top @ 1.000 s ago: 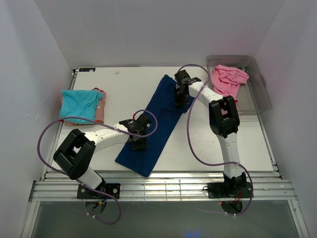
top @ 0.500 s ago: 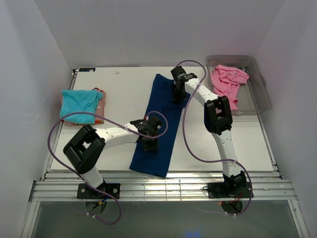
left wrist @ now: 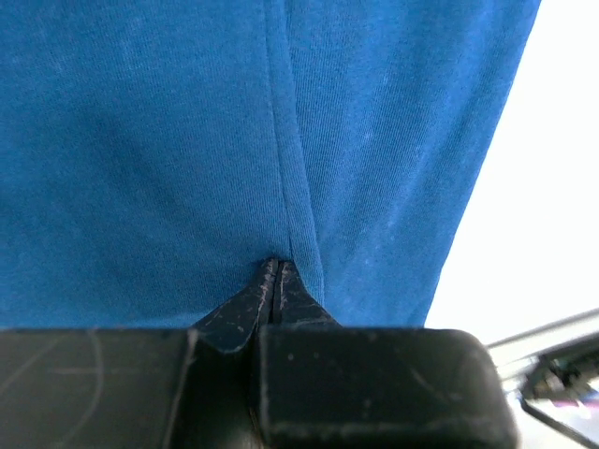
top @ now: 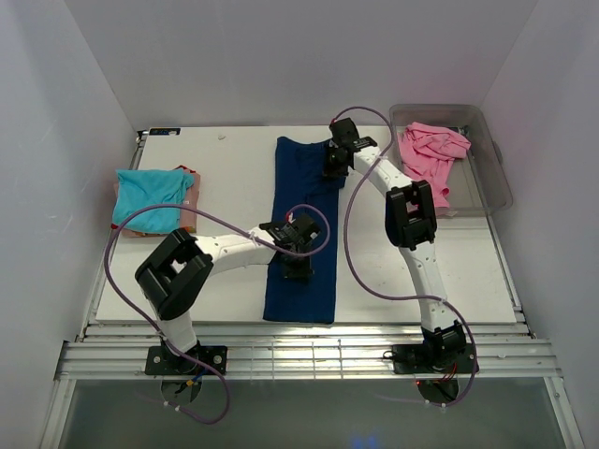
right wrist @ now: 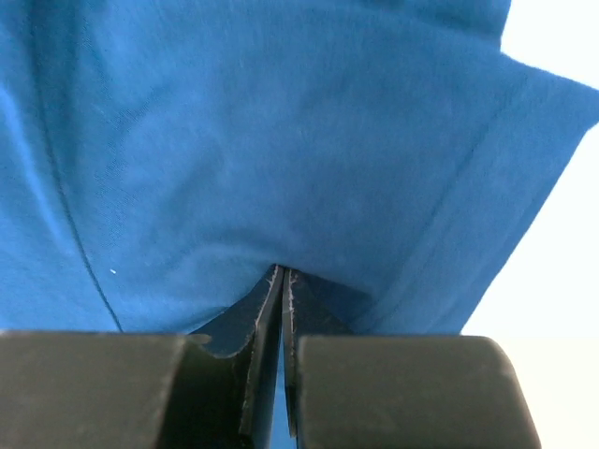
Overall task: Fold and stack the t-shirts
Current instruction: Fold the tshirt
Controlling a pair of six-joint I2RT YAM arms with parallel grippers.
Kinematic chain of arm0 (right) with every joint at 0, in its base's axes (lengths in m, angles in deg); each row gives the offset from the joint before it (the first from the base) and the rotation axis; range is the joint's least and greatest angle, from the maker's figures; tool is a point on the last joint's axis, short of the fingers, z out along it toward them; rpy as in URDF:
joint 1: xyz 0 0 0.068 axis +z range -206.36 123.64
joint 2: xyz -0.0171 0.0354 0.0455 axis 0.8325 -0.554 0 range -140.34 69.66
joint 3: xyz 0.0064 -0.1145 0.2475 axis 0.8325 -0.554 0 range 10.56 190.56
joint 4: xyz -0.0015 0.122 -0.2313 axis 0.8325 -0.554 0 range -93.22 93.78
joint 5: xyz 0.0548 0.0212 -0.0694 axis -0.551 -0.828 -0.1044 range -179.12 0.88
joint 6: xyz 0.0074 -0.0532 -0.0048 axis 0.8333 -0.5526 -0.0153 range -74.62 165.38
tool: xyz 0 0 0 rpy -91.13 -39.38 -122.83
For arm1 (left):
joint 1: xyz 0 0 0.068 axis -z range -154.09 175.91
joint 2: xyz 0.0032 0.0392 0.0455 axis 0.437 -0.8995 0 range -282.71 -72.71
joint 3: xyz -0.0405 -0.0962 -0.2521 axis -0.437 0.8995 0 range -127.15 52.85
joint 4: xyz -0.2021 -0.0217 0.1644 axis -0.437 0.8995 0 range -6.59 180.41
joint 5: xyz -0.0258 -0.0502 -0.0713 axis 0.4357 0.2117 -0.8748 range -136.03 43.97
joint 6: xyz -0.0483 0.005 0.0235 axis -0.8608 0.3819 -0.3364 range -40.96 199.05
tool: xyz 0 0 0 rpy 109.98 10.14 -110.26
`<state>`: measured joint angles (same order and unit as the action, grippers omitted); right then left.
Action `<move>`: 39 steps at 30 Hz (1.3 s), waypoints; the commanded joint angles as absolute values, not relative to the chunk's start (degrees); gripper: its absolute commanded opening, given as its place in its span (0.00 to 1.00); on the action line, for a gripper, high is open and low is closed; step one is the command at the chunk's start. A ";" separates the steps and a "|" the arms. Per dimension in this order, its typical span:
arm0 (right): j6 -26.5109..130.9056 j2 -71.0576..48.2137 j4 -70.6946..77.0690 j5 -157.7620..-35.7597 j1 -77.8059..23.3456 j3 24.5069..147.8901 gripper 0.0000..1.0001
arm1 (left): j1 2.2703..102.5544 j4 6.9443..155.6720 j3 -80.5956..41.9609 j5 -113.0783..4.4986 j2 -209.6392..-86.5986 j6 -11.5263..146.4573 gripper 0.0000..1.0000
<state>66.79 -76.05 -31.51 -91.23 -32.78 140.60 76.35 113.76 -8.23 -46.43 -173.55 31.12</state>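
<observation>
The navy blue t-shirt (top: pixel 295 201) lies as a long narrow strip down the middle of the table, running straight from the far edge to the near edge. My left gripper (top: pixel 298 268) is shut on a fold of its cloth (left wrist: pixel 187 140) near the near end, jaws pinched at the seam (left wrist: pixel 275 267). My right gripper (top: pixel 334 166) is shut on the cloth (right wrist: pixel 281 140) at the far right corner, fingertips together (right wrist: pixel 283 273). A turquoise t-shirt (top: pixel 150 196) lies folded at the left. A pink t-shirt (top: pixel 429 152) lies crumpled in the tub.
The clear plastic tub (top: pixel 496 178) stands at the back right of the white table (top: pixel 225 168). Under the turquoise shirt lies a salmon-coloured folded cloth (top: pixel 188 217). Purple cables loop from both arms. White walls close in the left, back and right sides.
Both grippers have swung the navy shirt from a diagonal lie to straight: the near end moved right with the left gripper, the far end moved left with the right gripper.
</observation>
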 commanded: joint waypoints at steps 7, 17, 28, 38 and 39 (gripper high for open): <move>62.88 -62.21 -11.26 -101.16 -37.90 128.98 0.15 | 76.80 115.76 -21.23 -30.31 -168.62 37.65 0.04; 59.18 -23.35 -16.06 -94.23 -27.99 93.73 0.35 | 76.63 112.06 -4.49 -26.86 -147.09 38.01 0.74; 75.52 -12.52 -37.79 -80.77 -5.74 73.42 0.51 | 76.71 113.12 11.54 -37.50 -139.94 31.59 0.80; 86.85 -11.73 -37.97 -83.66 3.40 63.57 0.58 | 77.42 115.14 17.16 -41.37 -138.02 27.63 0.75; 87.39 -11.64 -37.36 -84.19 3.76 62.69 0.58 | 77.59 115.31 17.69 -41.72 -137.84 27.19 0.75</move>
